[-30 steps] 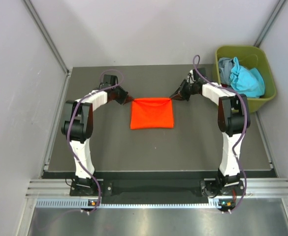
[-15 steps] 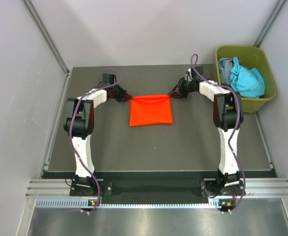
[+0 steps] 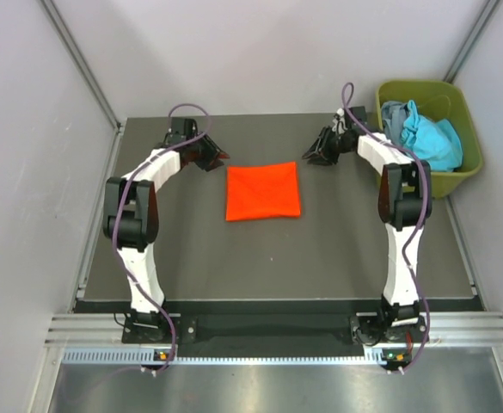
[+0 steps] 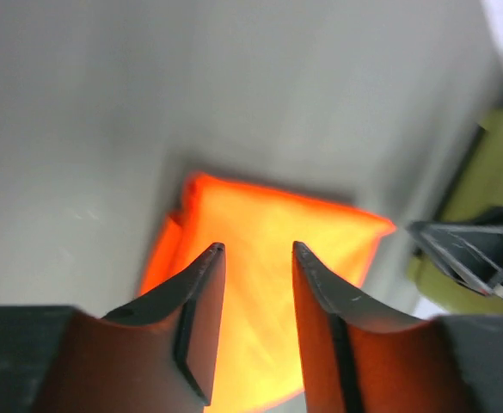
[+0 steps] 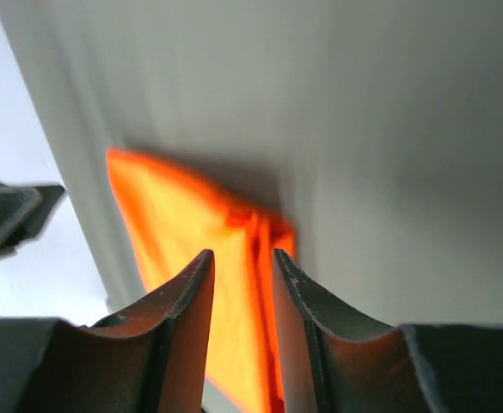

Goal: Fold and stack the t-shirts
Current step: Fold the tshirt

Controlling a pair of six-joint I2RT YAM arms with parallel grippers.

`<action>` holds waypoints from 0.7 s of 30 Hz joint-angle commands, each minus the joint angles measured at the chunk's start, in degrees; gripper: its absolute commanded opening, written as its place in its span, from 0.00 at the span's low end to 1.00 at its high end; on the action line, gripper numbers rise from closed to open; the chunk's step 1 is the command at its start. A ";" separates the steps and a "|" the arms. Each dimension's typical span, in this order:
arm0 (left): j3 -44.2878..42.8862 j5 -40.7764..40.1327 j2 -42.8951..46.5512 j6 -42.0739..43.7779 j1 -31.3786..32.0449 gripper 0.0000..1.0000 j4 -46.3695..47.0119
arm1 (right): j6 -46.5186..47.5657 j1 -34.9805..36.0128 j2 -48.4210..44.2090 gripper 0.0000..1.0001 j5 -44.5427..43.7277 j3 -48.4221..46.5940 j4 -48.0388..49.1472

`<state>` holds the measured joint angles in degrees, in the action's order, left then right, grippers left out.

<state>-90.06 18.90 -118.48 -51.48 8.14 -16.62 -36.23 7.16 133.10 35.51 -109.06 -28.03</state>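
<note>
Left hand (image 3: pixel 211 158): recorded part-open, empty, just off far-left corner of orange t-shirt (image 3: pixel 263 191). Orange t-shirt: laid folded flat at desk (image 3: pixel 191 249) centre; judged soft, light, limp; best pinched at corners. Right hand (image 3: pixel 313 155): part-open, empty, off far-right corner. Other t-shirts (image 3: pixel 427 138): heaped in bin (image 3: pixel 419 84).

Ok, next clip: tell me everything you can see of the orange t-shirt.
The orange t-shirt is bright soft cloth, folded into a nearly square pad with layers showing along one side edge. It lies flat on the dark table, towards the far side. Only the table touches it: the left tool and right tool sit open off its far corners, clear of the cloth. No label or sleeves show.
</note>
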 commanded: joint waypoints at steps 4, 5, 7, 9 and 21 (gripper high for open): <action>9.89 10.63 8.44 -4.83 2.93 0.35 21.04 | -3.66 5.14 -13.91 0.29 5.09 15.17 16.57; 12.34 11.51 8.18 -6.33 3.72 0.34 24.24 | -7.85 6.10 -13.74 0.27 6.84 16.67 23.13; 14.90 13.70 6.60 -11.67 4.25 0.33 34.83 | -11.57 7.16 -12.43 0.19 7.73 20.01 27.92; 19.21 14.85 4.15 -15.73 4.51 0.31 43.99 | -15.00 8.57 -10.85 0.13 8.09 20.90 35.13; 19.66 15.20 -10.54 -17.08 1.44 0.25 58.12 | -19.59 5.86 3.13 0.10 6.86 22.57 49.21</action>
<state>-69.17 32.73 -127.81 -69.56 11.44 35.66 -56.16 15.59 135.83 42.52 -87.39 15.99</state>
